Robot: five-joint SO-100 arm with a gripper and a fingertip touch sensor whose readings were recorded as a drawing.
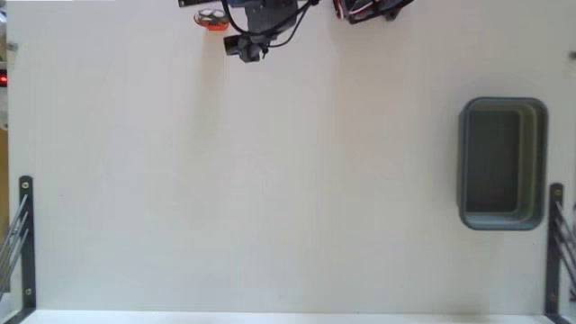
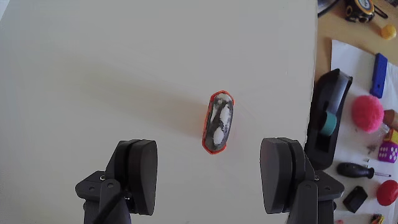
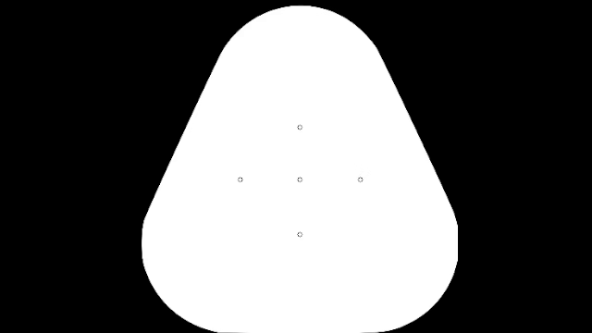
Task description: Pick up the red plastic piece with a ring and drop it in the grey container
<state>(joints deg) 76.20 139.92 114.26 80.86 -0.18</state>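
Centring is needed: tool (image 2: 208, 180) is spread wide, red piece (image 2: 218, 122) sits mid-frame just above the gap; grey container (image 1: 502, 163) is far right.

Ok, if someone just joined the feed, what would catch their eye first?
Probably the red plastic piece with a ring, lying on the white table just ahead of the open gripper in the wrist view. In the fixed view, the grey container sits alone at the right.

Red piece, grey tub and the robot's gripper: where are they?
red piece (image 2: 218, 122), wrist view, on its pale middle.
grey tub (image 1: 462, 164), fixed view, on its left rim.
gripper (image 2: 211, 174), wrist view, midway between the open jaws.
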